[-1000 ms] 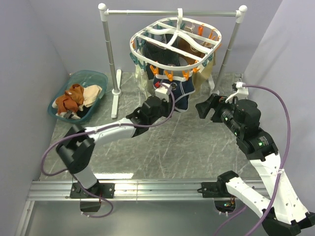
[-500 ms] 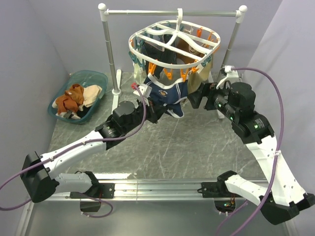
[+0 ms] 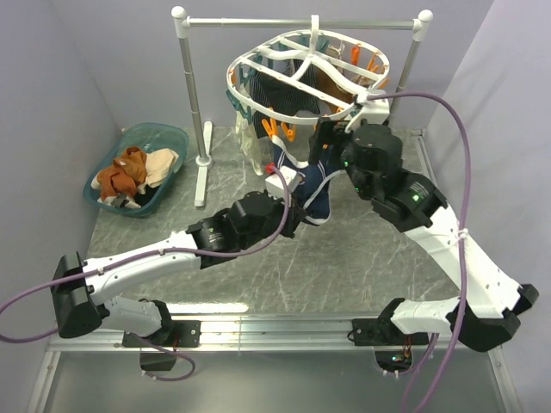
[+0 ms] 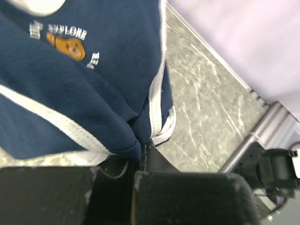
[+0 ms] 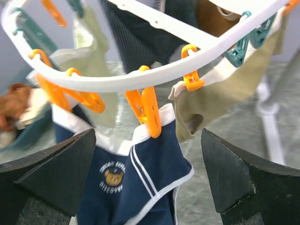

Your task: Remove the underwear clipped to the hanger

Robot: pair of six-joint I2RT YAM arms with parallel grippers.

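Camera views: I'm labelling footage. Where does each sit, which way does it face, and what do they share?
Top external: above and behind the bases, looking down on the table, hanger and teal basket; left arm and right arm show.
Left wrist: on the left arm, looking along its black jaws, shut on the navy briefs' lower edge.
Right wrist: on the right arm, facing the hanger rim; open jaws flank an orange clothespin.
Shared: all three show the navy briefs.

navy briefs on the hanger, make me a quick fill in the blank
The clothespins holding the navy briefs are ___. The hanger frame is ___. The left pincer grips the briefs' ___ edge. The right pincer stands ___.
Missing: orange, white, lower, open.
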